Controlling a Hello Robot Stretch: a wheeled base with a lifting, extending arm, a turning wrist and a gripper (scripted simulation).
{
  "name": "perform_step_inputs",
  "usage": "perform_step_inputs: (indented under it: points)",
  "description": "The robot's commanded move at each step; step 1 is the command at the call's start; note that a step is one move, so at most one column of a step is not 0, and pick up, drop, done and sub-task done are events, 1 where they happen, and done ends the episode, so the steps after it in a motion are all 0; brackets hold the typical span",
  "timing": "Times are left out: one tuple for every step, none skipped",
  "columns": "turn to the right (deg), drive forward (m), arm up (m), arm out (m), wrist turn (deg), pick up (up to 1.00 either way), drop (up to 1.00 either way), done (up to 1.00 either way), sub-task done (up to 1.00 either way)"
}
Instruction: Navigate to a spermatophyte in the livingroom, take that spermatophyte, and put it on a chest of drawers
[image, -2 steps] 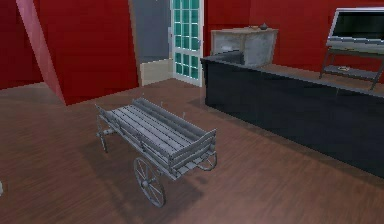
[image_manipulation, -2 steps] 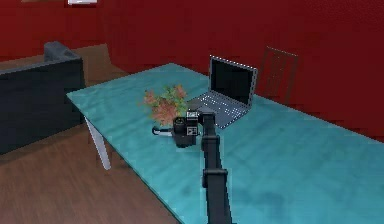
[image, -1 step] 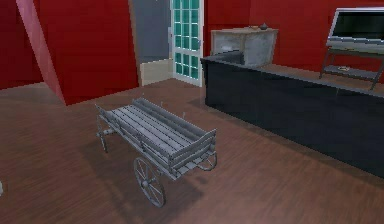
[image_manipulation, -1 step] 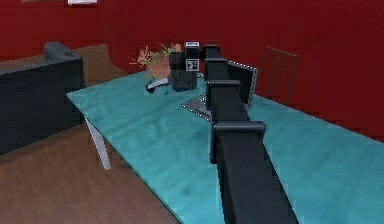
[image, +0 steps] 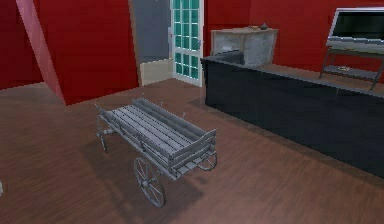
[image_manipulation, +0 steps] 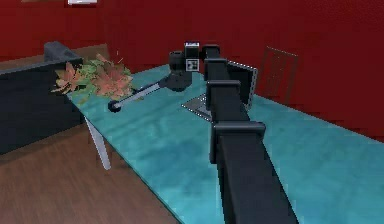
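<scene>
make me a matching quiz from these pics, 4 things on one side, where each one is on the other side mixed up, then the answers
Things:
1 grey cart
2 leafy plant
3 paned door
4 long dark cabinet

Places:
a on the teal table
b far back, forward view's top middle
c on the wooden floor, forward view's middle
d along the forward view's right

Pairs: 1-c, 2-a, 3-b, 4-d

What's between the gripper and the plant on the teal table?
In the arm side view, a thin grey rod, rounded at its end, possibly a finger, runs from the gripper toward the plant over bare teal table.
</scene>
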Motion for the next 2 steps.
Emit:
perform_step_inputs:
  points:
    - [0.0, 0.0, 0.0, 0.0, -45.0, 0.0, 0.0, 0.0, 0.0]
    - [0.0, 0.0, 0.0, 0.0, -18.0, 0.0, 0.0, 0.0, 0.0]
